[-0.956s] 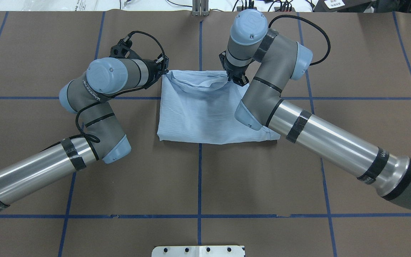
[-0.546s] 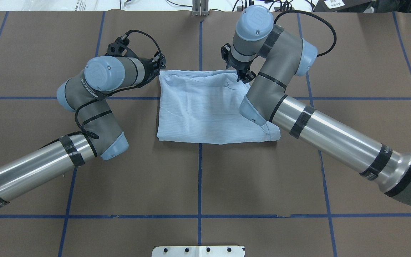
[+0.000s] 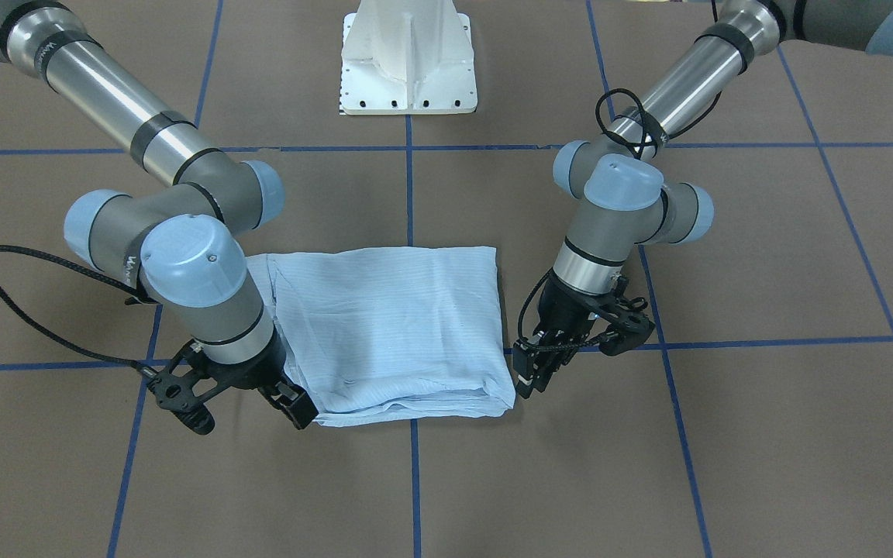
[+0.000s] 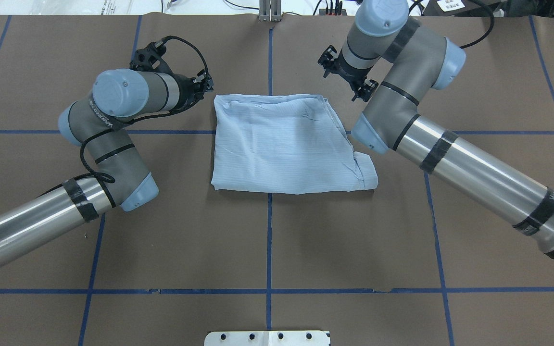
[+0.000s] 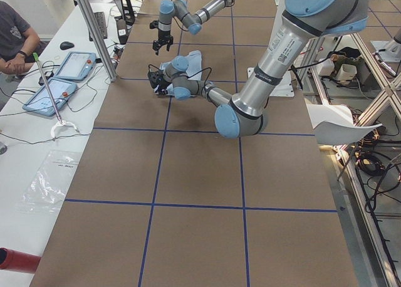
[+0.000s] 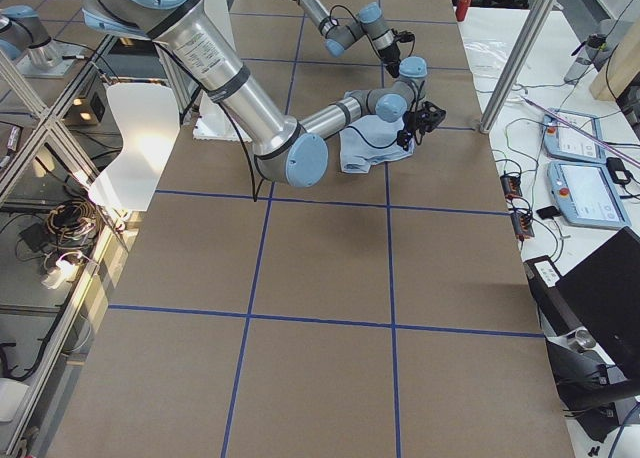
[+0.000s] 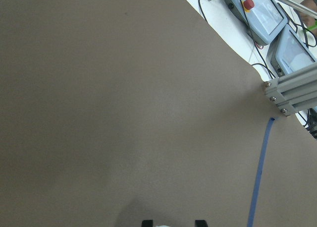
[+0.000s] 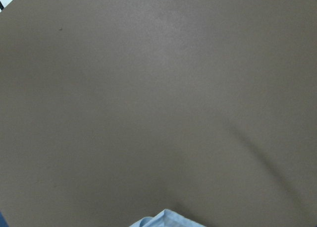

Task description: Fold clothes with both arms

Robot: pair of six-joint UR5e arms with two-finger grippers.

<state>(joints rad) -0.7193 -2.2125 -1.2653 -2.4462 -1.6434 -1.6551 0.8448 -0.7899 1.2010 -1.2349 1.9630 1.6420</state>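
Brown paper table (image 4: 267,240), blue tape grid. Shirt (image 4: 282,144) lay mid-table as a flat folded rectangle. Left gripper (image 3: 525,380) sat just beside its far corner, fingers apart, empty. Right gripper (image 3: 298,407) sat beside other corner; its fingers wide open, empty. I judged this fold complete, both clear so cloth lay undisturbed.

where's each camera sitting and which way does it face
Front-facing: across the table, facing the robot; shirt, pedestal, left arm on view's right, right arm on its left.
Overhead: behind the robot, looking forward and down; shirt between both arms.
Exterior left: table's end; left arm near.
Exterior right: opposite end; right arm near.
Left wrist: bare table, fingertips at bottom edge.
Right wrist: bare table, shirt corner.
Shared: front-facing and overhead show the shirt, from opposite sides.
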